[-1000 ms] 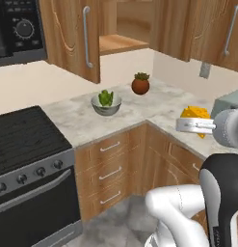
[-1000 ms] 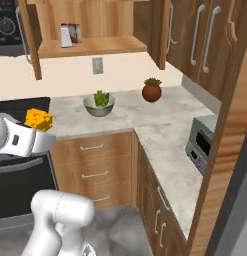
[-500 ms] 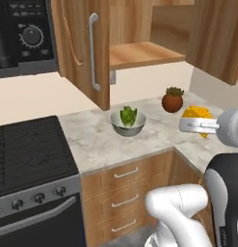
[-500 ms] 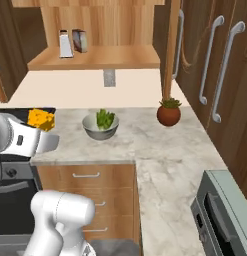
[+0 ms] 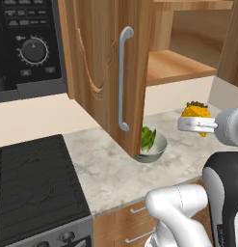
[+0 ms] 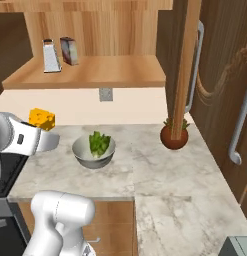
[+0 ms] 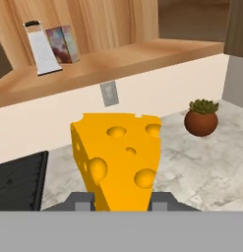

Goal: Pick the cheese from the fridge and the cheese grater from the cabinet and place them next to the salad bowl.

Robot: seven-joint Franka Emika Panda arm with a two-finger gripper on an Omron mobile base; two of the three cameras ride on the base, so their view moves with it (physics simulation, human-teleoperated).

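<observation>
— How did the cheese (image 7: 120, 157) sit?
— Upright in the closed gripper (image 7: 120, 201), long axis rising away from the fingers.
— And the cheese grater (image 7: 40, 48)?
— Upright on the cabinet (image 6: 95, 75) shelf, up-left beyond the gripper.

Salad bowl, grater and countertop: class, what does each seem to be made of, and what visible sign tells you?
Salad bowl: looks like metal, smooth grey with a soft sheen.
Grater: probably metal, silvery-white and flat-sided; too small to see holes.
Countertop: looks like polished stone, perhaps marble, pale with grey veining.
</observation>
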